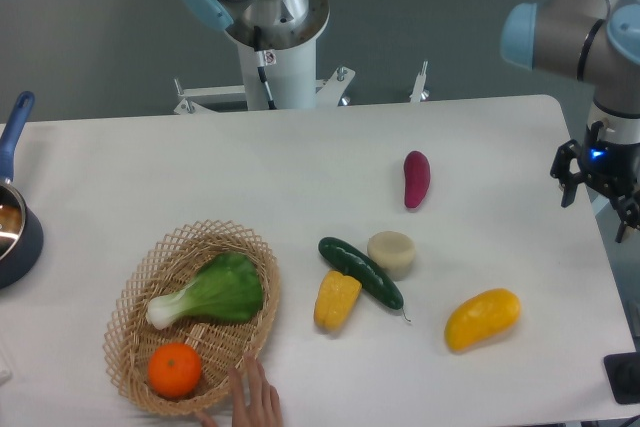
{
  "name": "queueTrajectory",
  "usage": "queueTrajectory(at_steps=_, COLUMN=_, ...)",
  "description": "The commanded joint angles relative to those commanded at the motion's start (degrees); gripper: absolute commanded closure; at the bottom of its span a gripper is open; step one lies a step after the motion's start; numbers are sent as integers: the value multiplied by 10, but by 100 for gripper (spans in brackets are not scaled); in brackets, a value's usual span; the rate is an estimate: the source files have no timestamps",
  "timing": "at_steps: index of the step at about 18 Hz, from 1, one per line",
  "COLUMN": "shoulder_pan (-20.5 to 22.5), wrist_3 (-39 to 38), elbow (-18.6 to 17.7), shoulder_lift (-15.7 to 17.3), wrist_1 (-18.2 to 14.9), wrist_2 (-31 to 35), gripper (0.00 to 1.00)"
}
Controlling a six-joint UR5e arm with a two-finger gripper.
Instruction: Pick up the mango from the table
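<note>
Right now the tool (598,185) hangs at the far right edge of the view, just past the right edge of the surface (200,177), w/ a blue light glowing on its body. Dark fingers point down and look spread apart, nothing between them, so it reads as open and empty, though part of it is cut off by the frame edge. Arm above it runs up through grey and light-blue joints to the top right corner.

Nearest item to the tool is the mango (482,318), glossy yellow-orange, lying tilted on the surface toward the front right, below and left of the tool, well apart from it. Nothing touches the mango.

Further left: a pale round disc-shaped piece (392,252) w/ a dark green cucumber (360,272) lying diagonally just beside it, apparently touching. Yellow corn piece (336,300) sits against the cucumber's lower left side. A purple sweet potato (417,178) lies alone, nearer the back, upright in the view.

Front left, a wicker basket (258,257) holds a bok choy (212,292) and a round orange (175,369). A human hand (252,402) rests at the basket's front rim, bottom edge of view.

At far left, a dark pot w/ blue handle (14,217) is partly cut off. The robot base column (275,57) stands behind the surface, centre back.
</note>
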Motion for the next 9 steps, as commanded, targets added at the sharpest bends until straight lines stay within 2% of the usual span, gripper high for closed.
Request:
queueTrajectory(at_steps=6, shoulder_pan=-3, wrist_3=-1, elbow=-3, shoulder_lift=0, wrist_1=3, wrist_2=2, gripper=0)
queueTrajectory(at_steps=9, shoulder_pan=-19, wrist_3=-1, elbow=-13, shoulder_lift=-3, wrist_1=27, wrist_2=7, gripper=0)
